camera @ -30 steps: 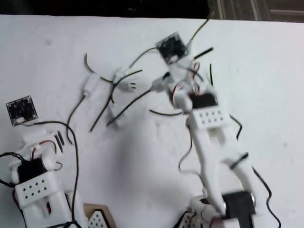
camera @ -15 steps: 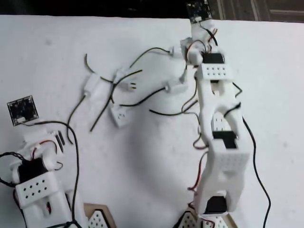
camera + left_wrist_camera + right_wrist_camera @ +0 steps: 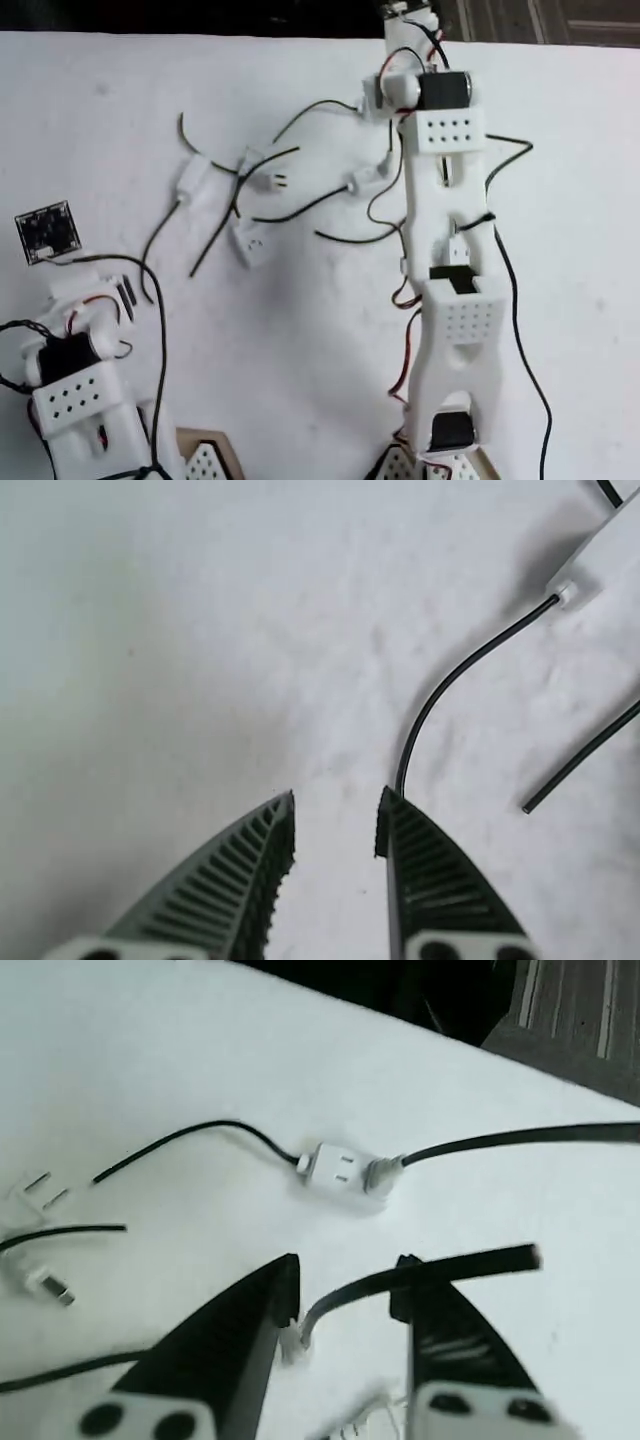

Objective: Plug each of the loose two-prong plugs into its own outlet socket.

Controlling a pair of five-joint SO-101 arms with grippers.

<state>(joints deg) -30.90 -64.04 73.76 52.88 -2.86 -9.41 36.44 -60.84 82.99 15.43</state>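
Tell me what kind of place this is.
Probably a robotics test bench rather than a home. A bare white table carries the left arm and the right arm, with a loose plug and a socket lying on it, each on a short free-ended cord.

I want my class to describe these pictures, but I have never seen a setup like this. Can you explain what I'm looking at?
These are two small robot arms at a white table: the left arm, folded up, and the right arm, stretched far across. The overhead picture looks down on both; the other two come from a camera on each arm's wrist. On the table lie black cables, a loose two-prong plug and a white socket. The left end effector and the right end effector are both open, holding nothing.
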